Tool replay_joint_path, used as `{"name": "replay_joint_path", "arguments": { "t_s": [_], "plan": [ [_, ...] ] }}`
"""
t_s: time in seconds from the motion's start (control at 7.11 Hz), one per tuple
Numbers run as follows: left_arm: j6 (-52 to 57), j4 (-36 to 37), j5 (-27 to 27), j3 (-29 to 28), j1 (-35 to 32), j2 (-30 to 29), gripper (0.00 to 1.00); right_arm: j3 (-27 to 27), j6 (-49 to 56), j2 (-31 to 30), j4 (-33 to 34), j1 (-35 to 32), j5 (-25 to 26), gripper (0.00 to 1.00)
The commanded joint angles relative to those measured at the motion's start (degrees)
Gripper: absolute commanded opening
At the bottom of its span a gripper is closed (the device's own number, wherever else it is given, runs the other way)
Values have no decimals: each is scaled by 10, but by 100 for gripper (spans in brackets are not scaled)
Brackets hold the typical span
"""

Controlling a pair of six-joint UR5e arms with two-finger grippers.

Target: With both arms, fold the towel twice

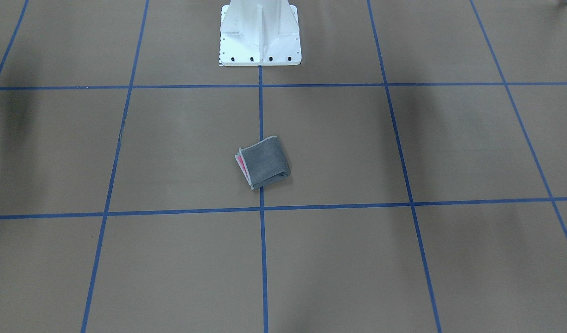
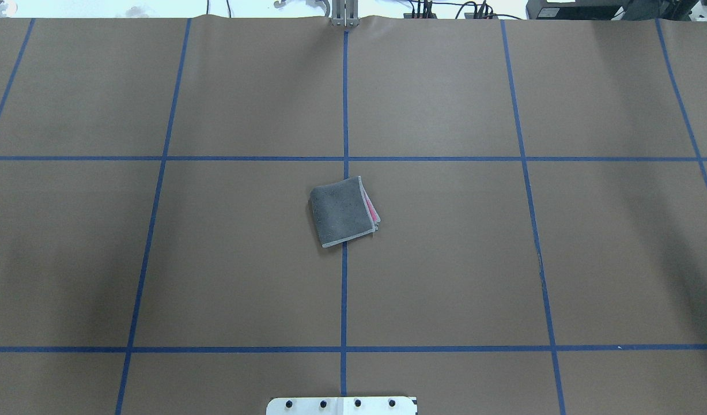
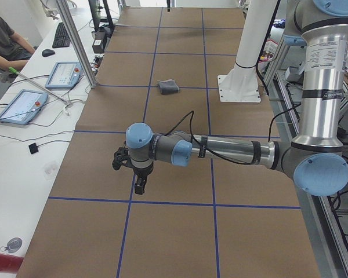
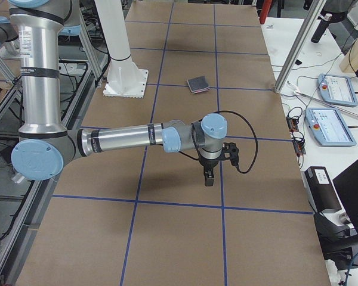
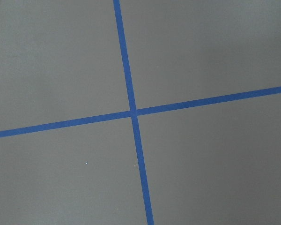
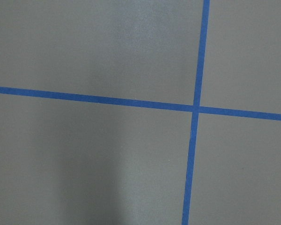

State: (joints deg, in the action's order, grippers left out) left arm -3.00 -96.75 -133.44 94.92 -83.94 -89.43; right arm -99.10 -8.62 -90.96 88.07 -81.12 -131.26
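Note:
The towel [image 1: 263, 162] lies folded into a small square near the table's centre, on the middle blue tape line. Its dark grey face is outward and a pink strip shows at one edge [image 2: 343, 212]. The side views show it small and far off [image 3: 167, 87] [image 4: 198, 84]. My left gripper [image 3: 139, 185] hangs pointing down over the brown paper, far from the towel toward the table's left end. Likewise my right gripper [image 4: 208, 177] hangs toward the right end. Both show only in side views, so I cannot tell whether they are open or shut. Both wrist views show only paper and tape.
The white pedestal base [image 1: 260, 37] stands at the robot's edge of the table. A bench with control tablets [image 3: 20, 105], a keyboard and a seated person [image 3: 3, 37] runs along the far side. An aluminium post [image 3: 75, 40] stands at that edge.

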Motion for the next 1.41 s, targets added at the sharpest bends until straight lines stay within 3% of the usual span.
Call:
{"name": "replay_joint_path", "arguments": {
  "t_s": [0.0, 1.26],
  "plan": [
    [-2, 1, -27, -1, 0, 1, 99, 2, -1, -3, -1, 0, -5, 100],
    [-13, 5, -24, 1, -1, 6, 100, 2, -32, -4, -2, 0, -16, 100]
  ]
}}
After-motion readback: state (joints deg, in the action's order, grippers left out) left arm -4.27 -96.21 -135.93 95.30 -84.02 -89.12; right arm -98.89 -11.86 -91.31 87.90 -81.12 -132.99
